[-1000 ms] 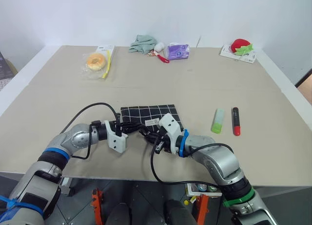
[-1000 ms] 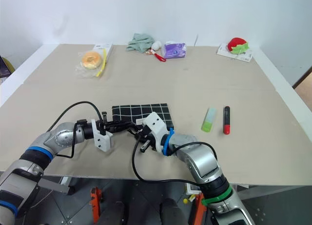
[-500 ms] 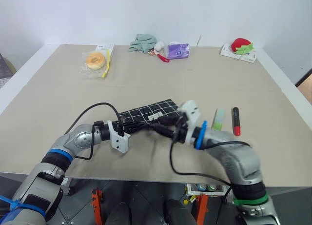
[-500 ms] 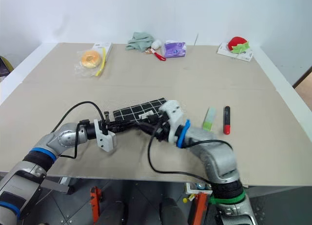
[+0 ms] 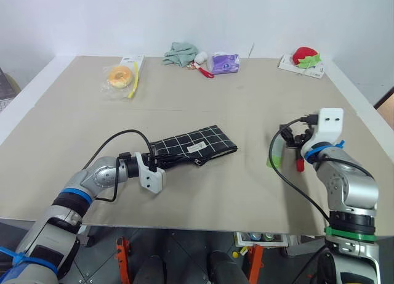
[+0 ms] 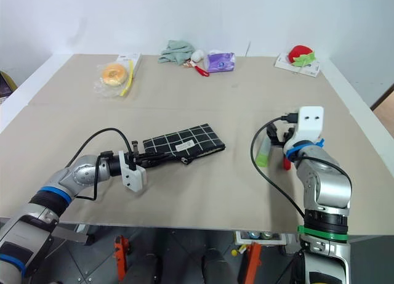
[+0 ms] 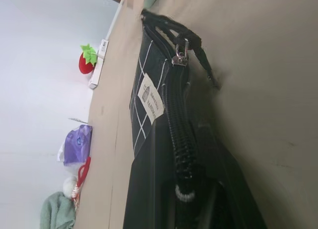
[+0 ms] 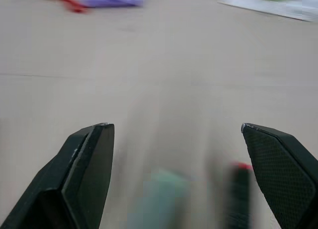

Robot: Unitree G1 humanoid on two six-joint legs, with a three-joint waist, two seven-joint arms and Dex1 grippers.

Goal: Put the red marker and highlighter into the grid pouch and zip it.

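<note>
Pouch: grid pouch (image 5: 196,147) flat on the bench (image 5: 203,93), near the front edge, left of centre; one end pinched and lifted slightly by the left end effector (image 5: 152,162), likely to anchor the fabric for loading and zipping.
Zipper: pull (image 7: 180,54) sitting at the far end from the grip in the left wrist view; teeth running along the upper edge toward the held end; mouth apparently parted along that edge, though hard to confirm.
Left end effector: clenched on the pouch's near end, pointing roughly level across the bench.
Right end effector (image 8: 176,139): released, black fingers (image 8: 87,164) spread wide, empty; hovering just above and behind the two pens, aimed along the bench toward them.
Highlighter (image 5: 275,152): lying on the bench to the right of the pouch, well apart from it, partly hidden by the right arm's cable.
Red marker (image 5: 298,161): just beside the highlighter on its right, roughly parallel, also partly hidden by the right wrist.
Progress: neither pen in the pouch yet; zipping not begun.
Next call: lower and centre the spread fingers over one pen, probably the red marker.
Risk: pens lying close together, so a wide grab could nudge the neighbour.
</note>
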